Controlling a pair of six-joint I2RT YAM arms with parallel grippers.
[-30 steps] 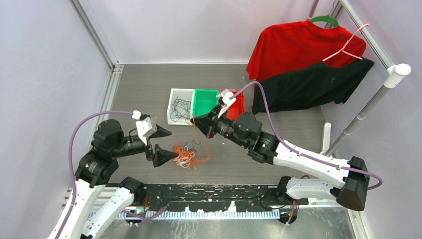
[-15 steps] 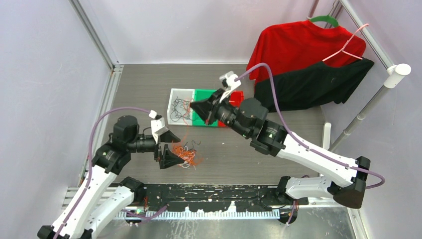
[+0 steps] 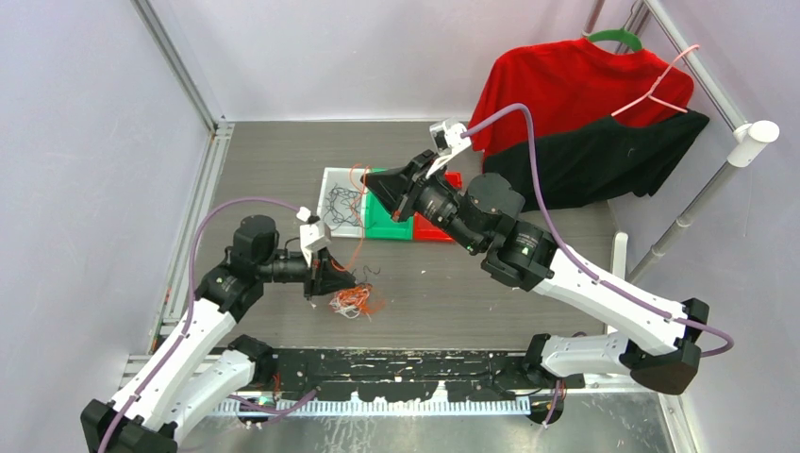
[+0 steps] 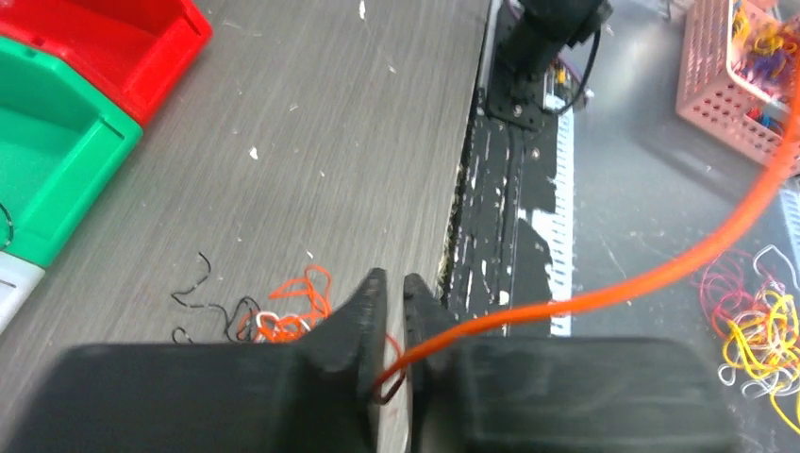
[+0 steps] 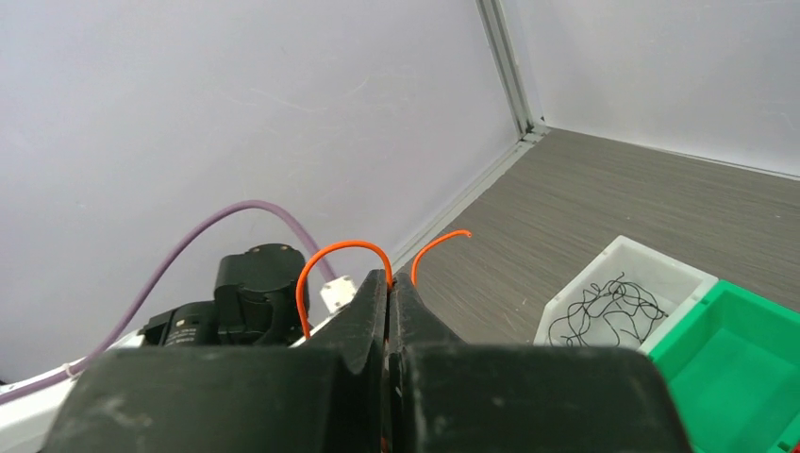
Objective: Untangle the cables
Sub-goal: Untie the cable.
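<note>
From above: finds the right gripper [image 3: 370, 182] clenched on an orange cable [image 3: 361, 231], raised in line with the seam between the white bin [image 3: 324, 222] and green bin [image 3: 382, 226]. Traces that cable toward 7 o'clock, down to the left gripper [image 3: 335, 280]. Puts the left gripper at the 11 o'clock edge of the pile [image 3: 352, 300], a knot of orange, white and black cables on the table [image 3: 274, 170]. Sees black cables [image 3: 342, 203] in the white bin, and a red bin [image 3: 436, 229] at 3 o'clock of the green. Notes a red shirt [image 3: 575, 85] and black shirt [image 3: 604, 160] hanging at 2 o'clock of the bins.

Left wrist: shows the left gripper [image 4: 388, 288] with jaws drawn close, a thin slit left between. Has the orange cable [image 4: 604, 294] entering that slit low down and running off toward 2 o'clock. Cannot tell whether pinched or merely threaded. Places the pile [image 4: 288, 316] just at 9 o'clock of the fingertips, with the green bin [image 4: 57, 160] and red bin [image 4: 123, 47] farther off toward 10 and 11 o'clock.

Right wrist: shows the right gripper [image 5: 390, 280] pressed tight, no gap, with the orange cable [image 5: 344, 247] arching out of the tips to both sides. Puts the white bin [image 5: 660, 262] with black cables [image 5: 604, 307] at 3 o'clock, the green bin [image 5: 755, 349] at 4 o'clock, the left arm [image 5: 250, 302] at 9 o'clock.
</note>
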